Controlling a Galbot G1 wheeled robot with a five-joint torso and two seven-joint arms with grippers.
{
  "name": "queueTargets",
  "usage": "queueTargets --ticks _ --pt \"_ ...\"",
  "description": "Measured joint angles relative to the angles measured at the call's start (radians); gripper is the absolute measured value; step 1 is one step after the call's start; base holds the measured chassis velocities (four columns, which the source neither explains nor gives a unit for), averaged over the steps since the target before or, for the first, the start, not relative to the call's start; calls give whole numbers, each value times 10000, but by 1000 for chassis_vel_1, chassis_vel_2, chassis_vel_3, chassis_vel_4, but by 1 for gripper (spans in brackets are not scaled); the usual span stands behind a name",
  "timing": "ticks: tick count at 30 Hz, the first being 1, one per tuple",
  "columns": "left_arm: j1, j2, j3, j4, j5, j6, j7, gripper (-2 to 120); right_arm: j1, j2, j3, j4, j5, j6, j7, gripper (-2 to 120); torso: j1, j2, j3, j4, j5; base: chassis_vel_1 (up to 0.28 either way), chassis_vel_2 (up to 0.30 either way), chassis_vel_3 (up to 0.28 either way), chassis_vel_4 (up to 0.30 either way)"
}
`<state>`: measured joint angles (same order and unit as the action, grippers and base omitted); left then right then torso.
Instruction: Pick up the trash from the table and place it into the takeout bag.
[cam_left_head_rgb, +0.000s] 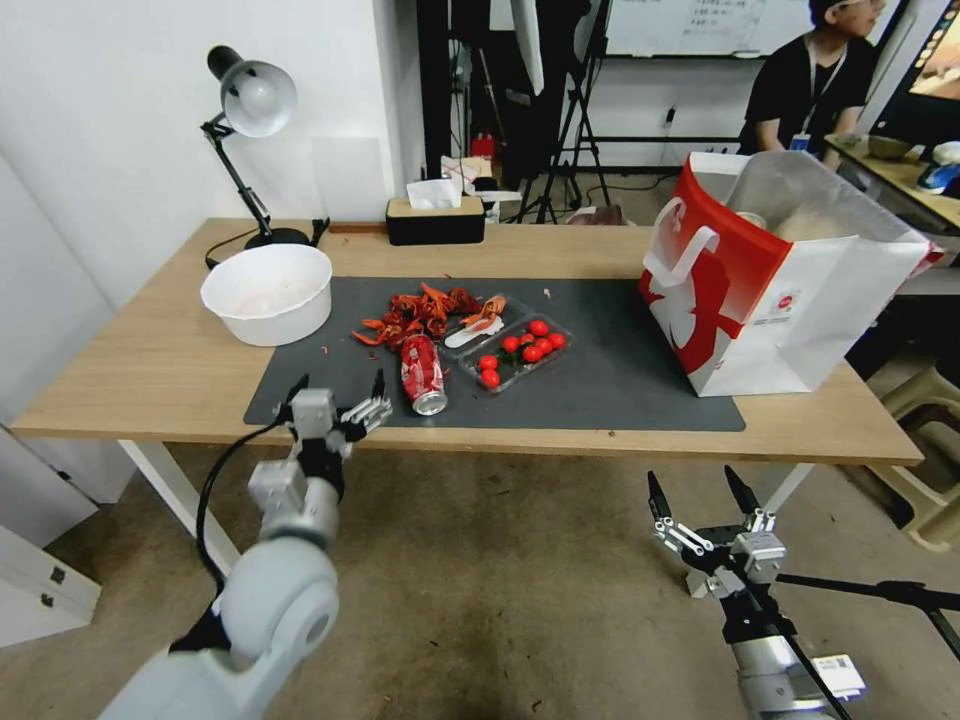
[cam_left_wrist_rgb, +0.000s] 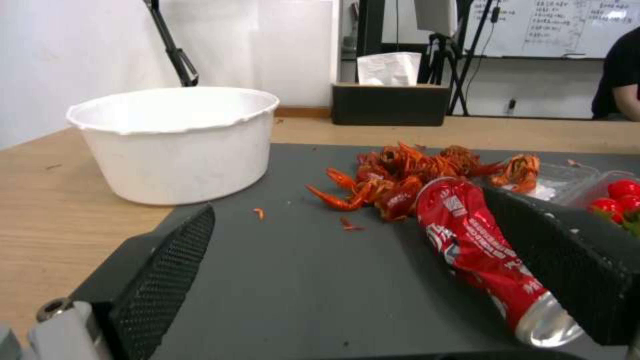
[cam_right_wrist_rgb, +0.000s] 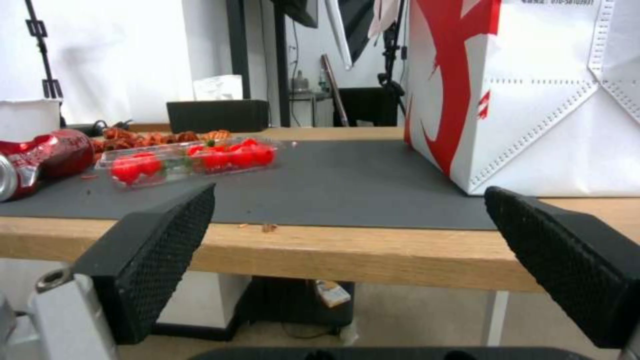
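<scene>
A crushed red soda can (cam_left_head_rgb: 423, 373) lies on its side on the dark grey mat (cam_left_head_rgb: 620, 380) of the light-wood table (cam_left_head_rgb: 150, 370), just in front of a pile of red crayfish shells (cam_left_head_rgb: 420, 312). My left gripper (cam_left_head_rgb: 338, 387) hovers open over the mat's front edge, just left of the can. In the left wrist view the can (cam_left_wrist_rgb: 477, 247) lies close against one finger (cam_left_wrist_rgb: 567, 260), while the other finger (cam_left_wrist_rgb: 167, 270) stands far off. The red-and-white takeout bag (cam_left_head_rgb: 780, 280) stands open at the table's right end. My right gripper (cam_left_head_rgb: 695, 490) hangs open just in front of the table's front edge, facing the bag (cam_right_wrist_rgb: 533, 100).
A large white bowl (cam_left_head_rgb: 268, 293) sits at the mat's left corner. A clear tray of cherry tomatoes (cam_left_head_rgb: 520, 352) lies right of the can. A desk lamp (cam_left_head_rgb: 250, 100) and a black tissue box (cam_left_head_rgb: 435, 220) stand along the back edge.
</scene>
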<state>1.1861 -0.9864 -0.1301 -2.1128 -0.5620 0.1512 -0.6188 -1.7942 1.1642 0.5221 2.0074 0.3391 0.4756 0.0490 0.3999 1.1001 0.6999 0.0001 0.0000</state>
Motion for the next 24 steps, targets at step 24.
queueTargets --ticks 24 --pt "5110 -2024 -2321 -1030 2367 -1673 2258 100 -106 -68 -72 35 -28 214 -23 100 1 -1 1 -2 0 0 0 0 0"
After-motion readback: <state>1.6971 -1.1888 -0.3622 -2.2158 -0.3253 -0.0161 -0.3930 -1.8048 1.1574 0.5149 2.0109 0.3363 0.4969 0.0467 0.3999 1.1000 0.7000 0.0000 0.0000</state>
